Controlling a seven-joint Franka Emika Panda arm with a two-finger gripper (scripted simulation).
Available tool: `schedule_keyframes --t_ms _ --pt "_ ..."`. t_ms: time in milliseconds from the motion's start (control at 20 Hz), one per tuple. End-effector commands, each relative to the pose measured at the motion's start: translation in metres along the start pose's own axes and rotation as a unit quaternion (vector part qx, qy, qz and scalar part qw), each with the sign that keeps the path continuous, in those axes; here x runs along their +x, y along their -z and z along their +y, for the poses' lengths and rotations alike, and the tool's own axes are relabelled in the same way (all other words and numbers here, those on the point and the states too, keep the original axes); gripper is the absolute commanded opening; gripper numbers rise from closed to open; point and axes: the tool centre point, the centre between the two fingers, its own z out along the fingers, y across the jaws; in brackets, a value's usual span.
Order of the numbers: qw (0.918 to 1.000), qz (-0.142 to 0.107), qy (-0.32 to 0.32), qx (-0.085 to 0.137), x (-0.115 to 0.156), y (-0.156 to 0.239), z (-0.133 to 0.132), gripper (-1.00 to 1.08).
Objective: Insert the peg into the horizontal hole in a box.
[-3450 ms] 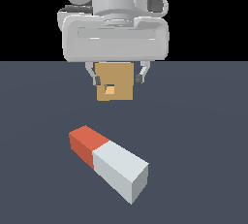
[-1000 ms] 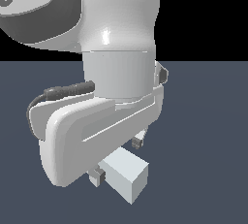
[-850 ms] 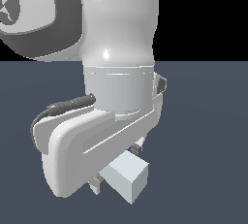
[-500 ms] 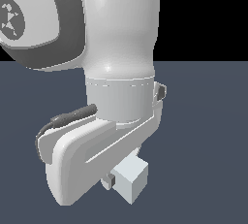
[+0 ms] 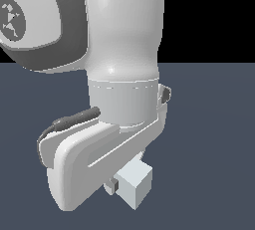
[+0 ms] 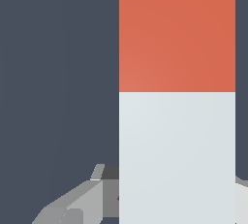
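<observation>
A flat slate-grey floor [image 5: 209, 139] carries the peg [image 6: 177, 121], apparently lying flat on it.

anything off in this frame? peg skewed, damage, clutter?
Nothing stands out. The peg looks intact, its red-orange and pale sections meeting in a clean line, and it runs straight through the wrist view. The hand is low over it, with a finger beside the pale section. The box is not visible; the arm fills the exterior view.

glossy white arm [image 5: 124, 50], dark grey joint cap [image 5: 35, 30]
</observation>
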Motion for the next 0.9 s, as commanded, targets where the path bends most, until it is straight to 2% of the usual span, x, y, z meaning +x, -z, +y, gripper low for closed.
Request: schedule_keyframes --t_ms 0,400,850 --pt "1.0000 0.000 -0.001 0.000 0.001 0.000 0.000 -1.00" --pt "0.9997 0.000 -0.025 0.000 0.018 0.002 0.004 -1.00" --pt "0.9962 0.000 -0.087 0.000 0.061 0.007 0.018 -1.00"
